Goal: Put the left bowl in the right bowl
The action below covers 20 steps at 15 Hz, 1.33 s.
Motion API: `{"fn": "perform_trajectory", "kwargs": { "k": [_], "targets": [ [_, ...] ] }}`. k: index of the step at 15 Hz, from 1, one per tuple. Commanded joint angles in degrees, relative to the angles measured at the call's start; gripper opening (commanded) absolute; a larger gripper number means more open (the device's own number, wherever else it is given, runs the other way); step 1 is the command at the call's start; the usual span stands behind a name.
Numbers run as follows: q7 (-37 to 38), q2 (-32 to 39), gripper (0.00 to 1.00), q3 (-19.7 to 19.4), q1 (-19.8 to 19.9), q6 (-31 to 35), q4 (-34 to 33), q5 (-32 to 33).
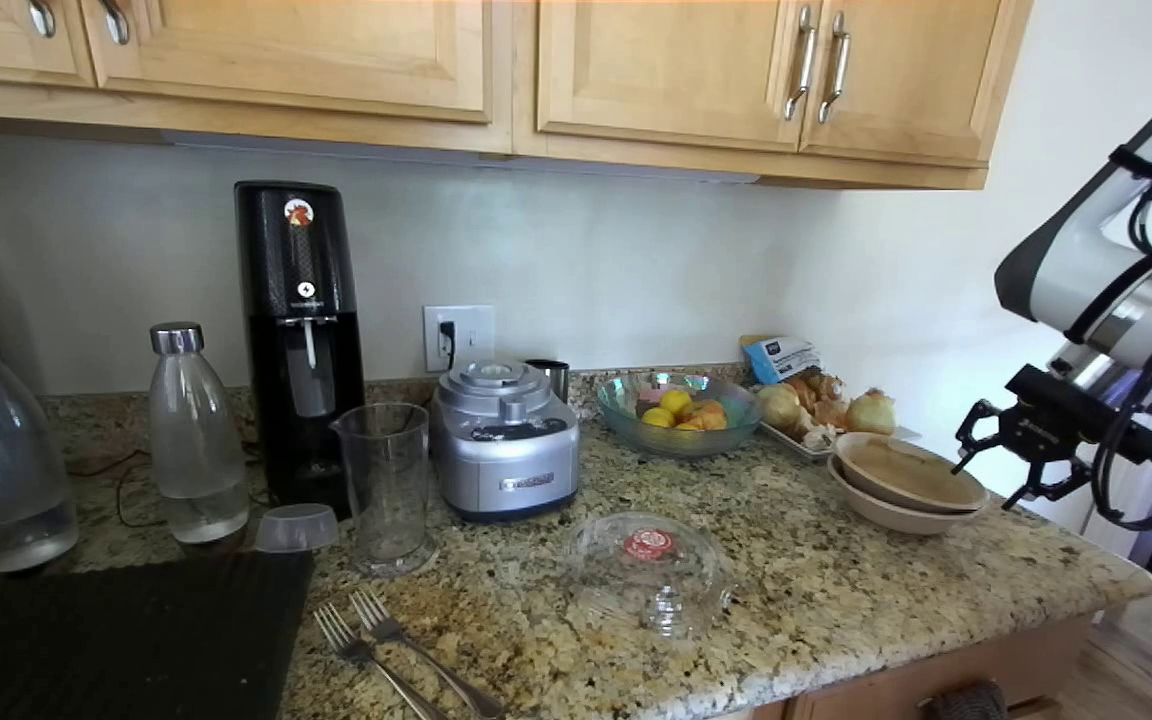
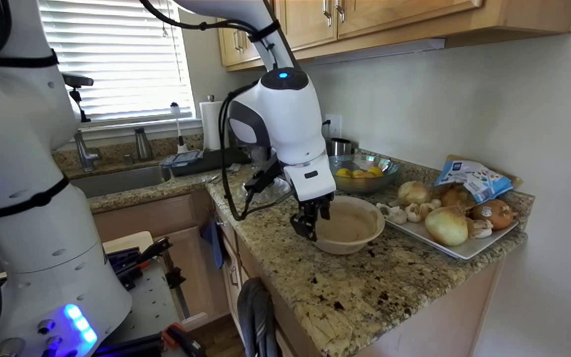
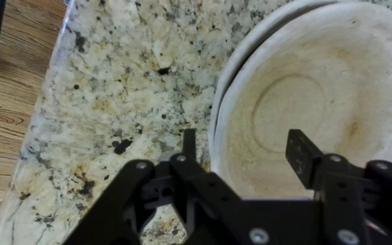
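Two beige bowls are stacked on the granite counter. The upper one, taken as the left bowl point(image 1: 911, 472), sits tilted inside the right bowl point(image 1: 891, 514), whose pale rim and outer wall show below it. In the wrist view the left bowl point(image 3: 305, 112) fills the right side, with the right bowl's rim point(image 3: 228, 73) showing along its left edge. In an exterior view the left bowl point(image 2: 347, 223) is partly behind the fingers. My gripper point(image 3: 242, 132) is open and empty, above the bowls' near rim. One finger is over the counter, the other over the bowl's inside. The gripper also shows in an exterior view point(image 1: 982, 488).
A white tray point(image 2: 464, 253) with onions and garlic stands beside the bowls. A glass fruit bowl point(image 1: 626, 425), a food processor point(image 1: 508, 470) and a clear plastic lid point(image 1: 601, 560) are farther along the counter. The counter edge point(image 3: 43, 102) is close to the bowls.
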<state>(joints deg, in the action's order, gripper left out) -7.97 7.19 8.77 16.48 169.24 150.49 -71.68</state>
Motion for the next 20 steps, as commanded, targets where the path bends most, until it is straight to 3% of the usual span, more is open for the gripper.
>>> {"fn": "perform_trajectory", "kwargs": {
  "k": [1, 3, 4, 12, 13, 20],
  "targets": [
    [2.8, -7.6, 0.98, -0.5, -0.1, -3.2, 5.7, 5.2],
    [5.5, -9.8, 1.0, -0.5, -0.3, -3.7, 7.3, 9.6],
    [6.9, -11.0, 1.0, -5.1, -4.7, -4.7, 7.8, 12.0],
    [17.6, -17.0, 1.0, -8.6, -8.7, -4.7, 8.7, 28.3],
    [14.2, -12.8, 1.0, -7.0, -7.2, -3.6, 6.3, 25.1],
    [15.3, -14.0, 1.0, -7.2, -7.6, -3.6, 6.8, 26.5]
  ]
}}
